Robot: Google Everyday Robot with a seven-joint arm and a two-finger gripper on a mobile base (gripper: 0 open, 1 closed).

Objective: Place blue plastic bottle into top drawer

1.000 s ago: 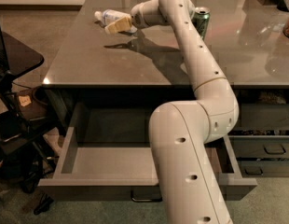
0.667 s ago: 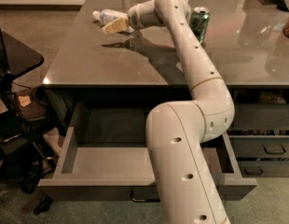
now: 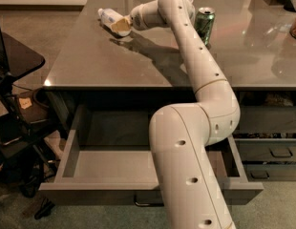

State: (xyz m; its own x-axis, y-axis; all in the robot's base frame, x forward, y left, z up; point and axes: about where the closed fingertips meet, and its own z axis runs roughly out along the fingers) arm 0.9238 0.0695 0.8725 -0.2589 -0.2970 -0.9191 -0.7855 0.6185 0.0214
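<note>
Moved since a second ago: the end effector (image 3: 121, 26) has edged slightly leftward over the surface (image 3: 114, 66); the blue plastic bottle (image 3: 106, 16) has swung round, its nearer end turned toward the front.
End effector: low over the far left part of the surface, right at the bottle's nearer end. How far open it is, and whether it has hold of anything, I cannot tell.
Bottle: on its side on the surface, white cap pointing away to the left, outside the top drawer (image 3: 67, 151).
Drawer: pulled out below the surface's front edge; the arm's thick lower link crosses in front of its right half.
Other: a green can (image 3: 204, 23) stands upright on the surface, right of the arm, well apart from the bottle.
</note>
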